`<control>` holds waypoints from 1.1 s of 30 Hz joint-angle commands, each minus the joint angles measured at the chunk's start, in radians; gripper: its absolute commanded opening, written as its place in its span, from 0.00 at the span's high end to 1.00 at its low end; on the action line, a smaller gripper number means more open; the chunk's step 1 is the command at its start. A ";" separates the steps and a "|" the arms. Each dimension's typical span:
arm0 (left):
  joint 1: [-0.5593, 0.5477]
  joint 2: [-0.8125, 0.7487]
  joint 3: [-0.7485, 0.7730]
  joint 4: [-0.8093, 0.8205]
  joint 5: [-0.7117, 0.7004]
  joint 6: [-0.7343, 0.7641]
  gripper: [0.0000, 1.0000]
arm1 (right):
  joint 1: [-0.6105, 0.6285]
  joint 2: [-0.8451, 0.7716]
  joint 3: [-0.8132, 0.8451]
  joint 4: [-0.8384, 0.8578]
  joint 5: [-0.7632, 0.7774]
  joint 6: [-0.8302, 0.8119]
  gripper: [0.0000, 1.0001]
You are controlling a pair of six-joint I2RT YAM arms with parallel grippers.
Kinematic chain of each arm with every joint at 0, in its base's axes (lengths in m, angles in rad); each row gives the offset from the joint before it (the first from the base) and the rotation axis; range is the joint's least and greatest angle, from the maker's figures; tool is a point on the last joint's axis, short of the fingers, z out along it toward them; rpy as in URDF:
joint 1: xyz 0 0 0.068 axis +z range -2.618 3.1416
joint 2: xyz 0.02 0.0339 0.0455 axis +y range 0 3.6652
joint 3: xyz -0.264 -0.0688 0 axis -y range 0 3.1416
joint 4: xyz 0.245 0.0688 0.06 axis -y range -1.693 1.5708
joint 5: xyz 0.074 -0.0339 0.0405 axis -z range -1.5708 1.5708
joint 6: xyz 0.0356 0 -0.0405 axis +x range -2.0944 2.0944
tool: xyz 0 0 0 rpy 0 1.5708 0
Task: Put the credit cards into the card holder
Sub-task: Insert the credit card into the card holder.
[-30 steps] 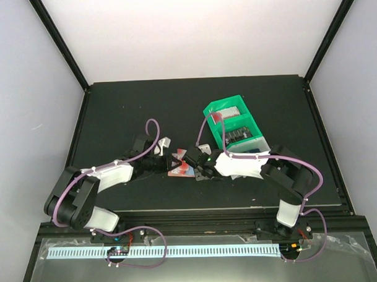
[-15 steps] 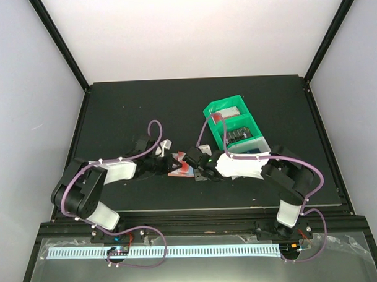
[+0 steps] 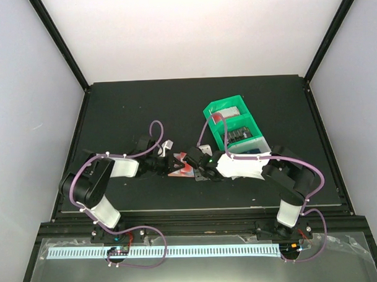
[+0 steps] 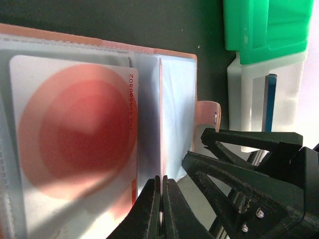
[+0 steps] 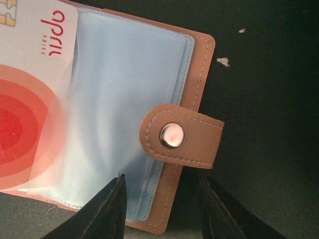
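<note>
The salmon-orange card holder (image 3: 183,170) lies open on the black mat between the two grippers. A red-and-white credit card (image 4: 75,144) sits under its clear sleeves, also in the right wrist view (image 5: 30,99). My left gripper (image 4: 160,183) is shut on the edge of one clear sleeve (image 4: 160,119), which stands upright. My right gripper (image 5: 164,209) is open, its fingers straddling the holder's edge below the snap tab (image 5: 182,137). From above, the left gripper (image 3: 172,163) and right gripper (image 3: 197,167) meet at the holder.
A green-and-white compartment tray (image 3: 228,112) stands behind the right arm, with a blue card (image 4: 269,99) upright in its white part and dark cards inside. A small white piece is part of the left gripper. The mat's front edge is close below.
The left arm's elbow and forearm have swung right and away from the mat's front edge. Its gripper has edged a little right onto the holder. The right arm has hardly moved.
</note>
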 commanded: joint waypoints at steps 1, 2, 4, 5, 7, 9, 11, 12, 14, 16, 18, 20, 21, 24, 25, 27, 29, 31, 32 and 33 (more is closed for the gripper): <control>0.003 0.012 -0.011 0.067 0.046 -0.054 0.98 | 0.000 0.001 -0.031 -0.031 -0.015 0.018 0.59; 0.002 0.014 -0.014 0.072 0.048 -0.063 0.98 | 0.000 0.001 -0.030 -0.032 -0.015 0.017 0.59; 0.002 0.019 -0.020 0.082 0.054 -0.084 0.98 | 0.000 -0.001 -0.031 -0.031 -0.014 0.018 0.59; 0.002 0.023 -0.023 0.091 0.058 -0.095 0.98 | 0.000 -0.001 -0.033 -0.031 -0.014 0.019 0.59; 0.002 0.028 -0.034 0.094 0.054 -0.115 0.99 | 0.000 -0.001 -0.034 -0.031 -0.010 0.020 0.59; 0.002 0.024 -0.055 0.104 0.039 -0.136 0.98 | 0.000 -0.001 -0.033 -0.032 -0.010 0.019 0.59; 0.002 0.015 -0.079 0.109 0.019 -0.156 0.98 | 0.000 -0.002 -0.032 -0.032 -0.008 0.019 0.59; 0.002 0.011 -0.090 0.117 0.011 -0.164 0.98 | 0.000 -0.002 -0.032 -0.031 -0.008 0.019 0.59; 0.002 0.010 -0.113 0.139 0.006 -0.182 0.98 | 0.000 -0.003 -0.033 -0.031 -0.004 0.018 0.59; 0.002 0.018 -0.128 0.162 0.012 -0.189 0.98 | 0.000 -0.004 -0.036 -0.028 -0.005 0.021 0.59; 0.002 0.043 -0.127 0.190 0.033 -0.190 0.98 | 0.000 -0.004 -0.038 -0.024 -0.006 0.022 0.59; 0.002 0.073 -0.111 0.209 0.052 -0.193 0.99 | 0.000 -0.005 -0.041 -0.020 -0.009 0.021 0.59; 0.002 0.082 -0.107 0.224 0.059 -0.202 0.98 | 0.000 -0.005 -0.043 -0.019 -0.008 0.021 0.59; 0.002 0.093 -0.092 0.229 0.062 -0.207 0.98 | 0.000 -0.006 -0.042 -0.018 -0.006 0.019 0.59; 0.002 0.095 -0.087 0.221 0.057 -0.202 0.98 | 0.000 -0.006 -0.041 -0.016 -0.008 0.018 0.59; 0.002 0.098 -0.076 0.199 0.048 -0.189 0.98 | 0.000 -0.004 -0.040 -0.012 -0.011 0.015 0.59; 0.002 0.102 -0.057 0.175 0.044 -0.170 0.98 | 0.000 -0.001 -0.037 -0.010 -0.013 0.013 0.59; -0.001 0.099 -0.031 0.129 0.026 -0.137 0.98 | 0.000 -0.001 -0.036 -0.009 -0.014 0.013 0.59; -0.005 0.093 -0.018 0.095 0.004 -0.112 0.97 | 0.000 -0.002 -0.038 -0.010 -0.013 0.013 0.59; -0.009 0.084 -0.006 0.056 -0.023 -0.087 0.96 | 0.000 -0.003 -0.039 -0.009 -0.012 0.012 0.59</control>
